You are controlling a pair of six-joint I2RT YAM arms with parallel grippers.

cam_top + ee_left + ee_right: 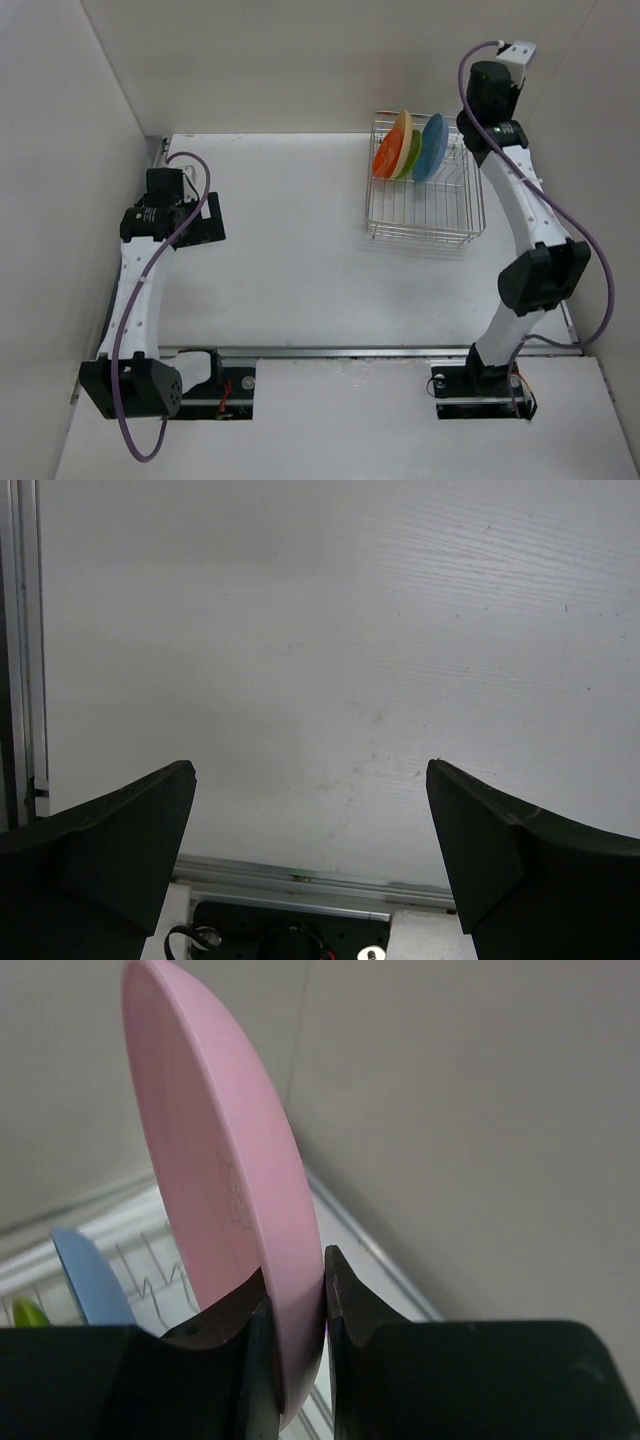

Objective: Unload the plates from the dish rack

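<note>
The silver wire dish rack (424,237) stands at the back right of the table. In it stand on edge an orange plate (386,158), a cream-yellow plate (402,128), a lime green plate (413,156) and a blue plate (432,147). In the right wrist view my right gripper (297,1290) is shut on the rim of the pink plate (215,1160), held upright above the rack's wires (150,1260), with the blue plate (90,1280) and green plate (28,1312) behind. The pink plate is hidden in the top view. My left gripper (310,780) is open and empty at the far left (205,215).
White walls close in the table at the back, left and right; the right wall is close beside the pink plate. A metal rail (300,875) runs along the table's near edge in front of the arm bases. The right arm (540,270) reaches up beside the rack.
</note>
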